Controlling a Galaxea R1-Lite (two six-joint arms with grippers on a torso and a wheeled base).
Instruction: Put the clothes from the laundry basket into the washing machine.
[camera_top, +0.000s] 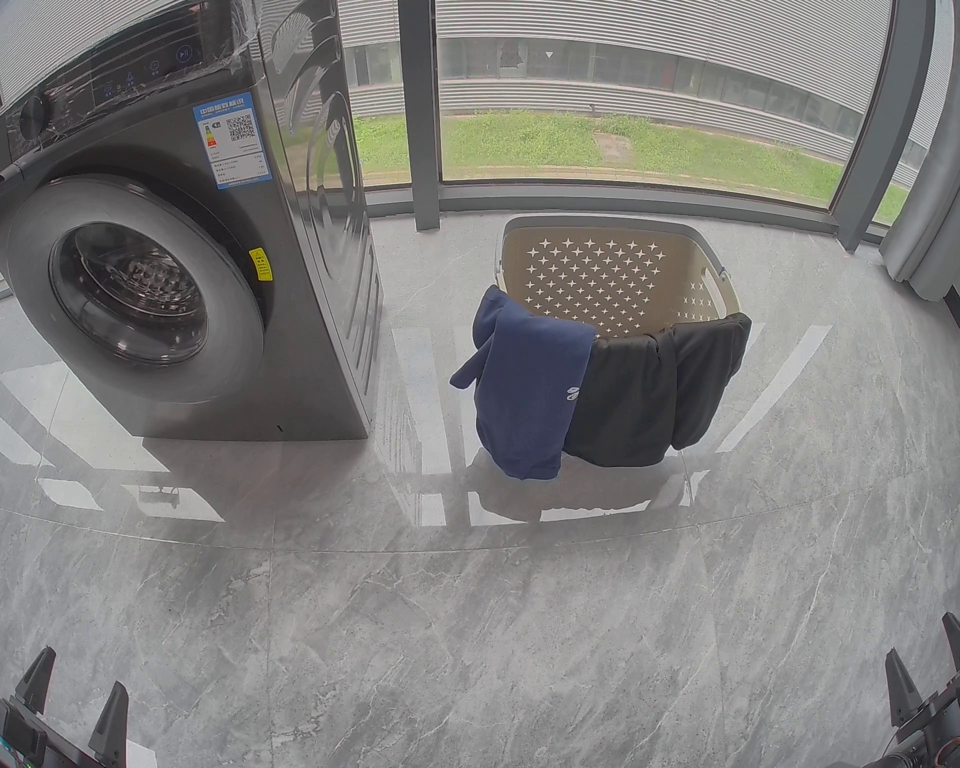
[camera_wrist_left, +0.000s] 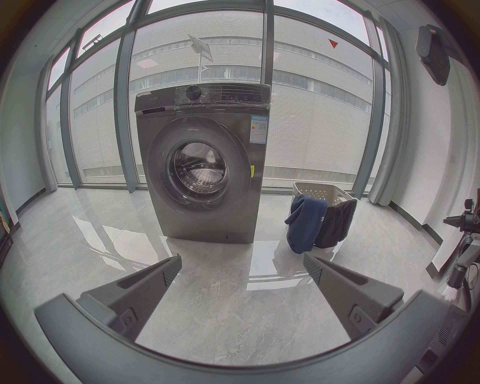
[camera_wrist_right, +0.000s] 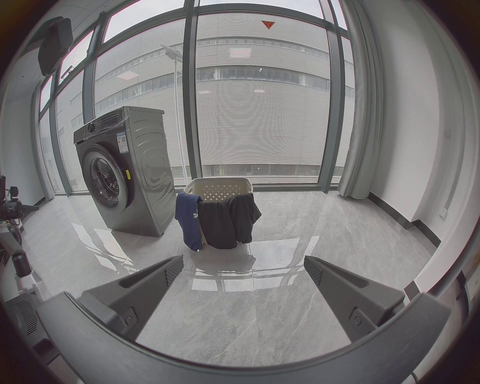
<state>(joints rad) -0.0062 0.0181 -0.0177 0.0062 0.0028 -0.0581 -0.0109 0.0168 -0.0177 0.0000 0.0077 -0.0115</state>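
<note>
Two tops, likely limp and light, drape over the near rim of the basket (camera_top: 610, 280) beside the washer (camera_top: 130, 290): blue top (camera_top: 525, 390), black top (camera_top: 650, 395). Cloth should sag and slide, so pinch a bunched fold at the rim. Left tool (camera_wrist_left: 241, 260) and right tool (camera_wrist_right: 243, 260) gape wide, empty, well short.

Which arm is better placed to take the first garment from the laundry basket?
Right, probably. The laundry basket stands right of centre in the head view, and the right wrist view faces it squarely between open jaws. The left wrist view faces the washing machine instead.
</note>
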